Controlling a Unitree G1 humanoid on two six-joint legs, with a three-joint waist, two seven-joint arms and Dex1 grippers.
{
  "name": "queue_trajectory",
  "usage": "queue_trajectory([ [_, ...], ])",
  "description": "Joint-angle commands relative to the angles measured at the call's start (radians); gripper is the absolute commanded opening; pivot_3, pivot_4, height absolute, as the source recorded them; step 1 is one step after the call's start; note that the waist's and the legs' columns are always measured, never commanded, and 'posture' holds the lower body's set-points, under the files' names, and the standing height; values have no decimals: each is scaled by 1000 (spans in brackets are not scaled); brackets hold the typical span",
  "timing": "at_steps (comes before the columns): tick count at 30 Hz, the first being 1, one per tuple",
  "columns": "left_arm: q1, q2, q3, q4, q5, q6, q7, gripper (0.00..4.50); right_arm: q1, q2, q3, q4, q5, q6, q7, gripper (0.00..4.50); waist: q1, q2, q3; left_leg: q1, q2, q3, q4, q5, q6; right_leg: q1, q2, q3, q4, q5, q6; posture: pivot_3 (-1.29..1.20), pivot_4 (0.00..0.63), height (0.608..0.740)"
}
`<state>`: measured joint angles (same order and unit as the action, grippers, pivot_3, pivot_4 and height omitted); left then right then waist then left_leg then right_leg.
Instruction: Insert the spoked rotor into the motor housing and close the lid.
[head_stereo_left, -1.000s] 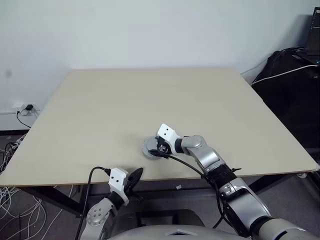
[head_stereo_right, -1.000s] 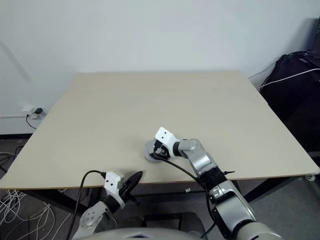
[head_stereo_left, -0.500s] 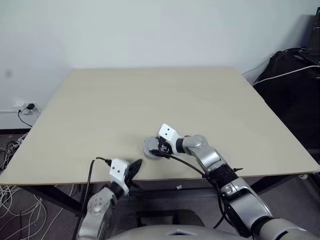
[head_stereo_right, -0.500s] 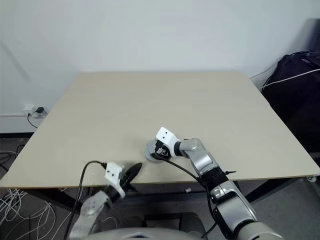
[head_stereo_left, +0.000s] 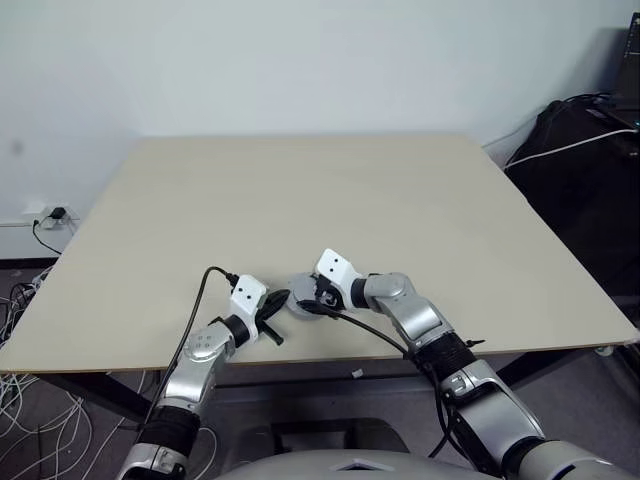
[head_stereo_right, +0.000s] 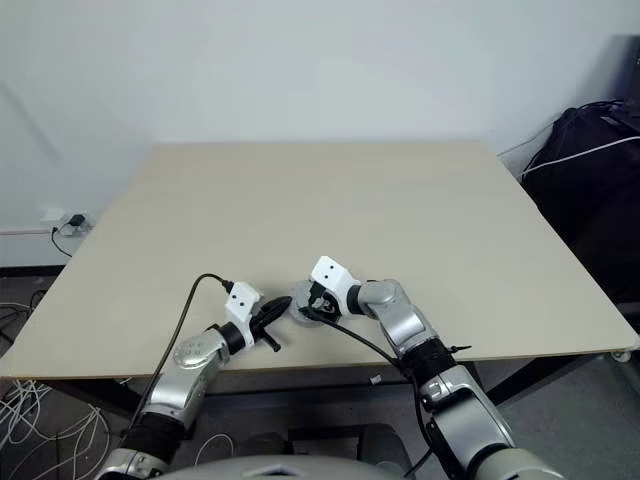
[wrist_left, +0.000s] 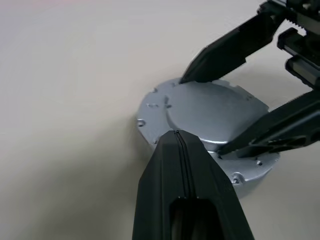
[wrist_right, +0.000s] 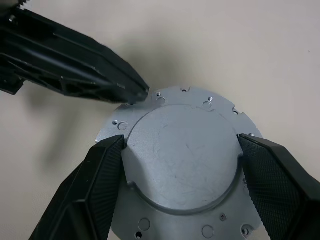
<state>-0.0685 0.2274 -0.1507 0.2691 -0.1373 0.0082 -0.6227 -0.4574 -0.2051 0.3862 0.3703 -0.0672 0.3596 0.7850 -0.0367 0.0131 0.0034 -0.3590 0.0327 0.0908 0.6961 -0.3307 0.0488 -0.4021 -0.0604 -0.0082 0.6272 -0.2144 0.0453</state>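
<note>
The lid (wrist_right: 182, 160), a plain grey round disc, lies face up on a wider silver flange (wrist_right: 200, 97) with small holes, near the table's front edge (head_stereo_left: 301, 298). My right gripper (wrist_right: 181, 141) straddles the lid, one black finger (wrist_right: 107, 170) against each side of its rim. My left gripper (wrist_left: 176, 135) is shut and empty, its tip at the flange's edge on the side away from the right arm (head_stereo_left: 280, 298). The lid covers whatever lies beneath it; the spoked rotor and the motor housing's windings are hidden.
The beige table (head_stereo_left: 300, 190) stretches bare beyond the assembly. A black bag with a white cable (head_stereo_left: 580, 160) stands on the right past the table. Loose cables (head_stereo_left: 25, 420) lie on the floor to the left.
My left arm has come up from below the table's front edge and moved forward, bringing its shut tip to the flange. The right gripper and the lid have not moved.
</note>
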Motion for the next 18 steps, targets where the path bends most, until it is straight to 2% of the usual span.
queue_trajectory([
  [1,-47,0,-7,-17,-18,46,-38,0,18,-11,13,5,-14,27,-4,3305,0,0,0,0,0,0,0,0,-1,0,0,0,0,0,0,0,0,740],
  [18,-98,4,-34,-21,31,181,-20,0,22,-10,14,-8,-14,39,-11,3305,1,0,0,1,-2,-3,0,0,1,3,0,0,0,0,1,0,0,740],
])
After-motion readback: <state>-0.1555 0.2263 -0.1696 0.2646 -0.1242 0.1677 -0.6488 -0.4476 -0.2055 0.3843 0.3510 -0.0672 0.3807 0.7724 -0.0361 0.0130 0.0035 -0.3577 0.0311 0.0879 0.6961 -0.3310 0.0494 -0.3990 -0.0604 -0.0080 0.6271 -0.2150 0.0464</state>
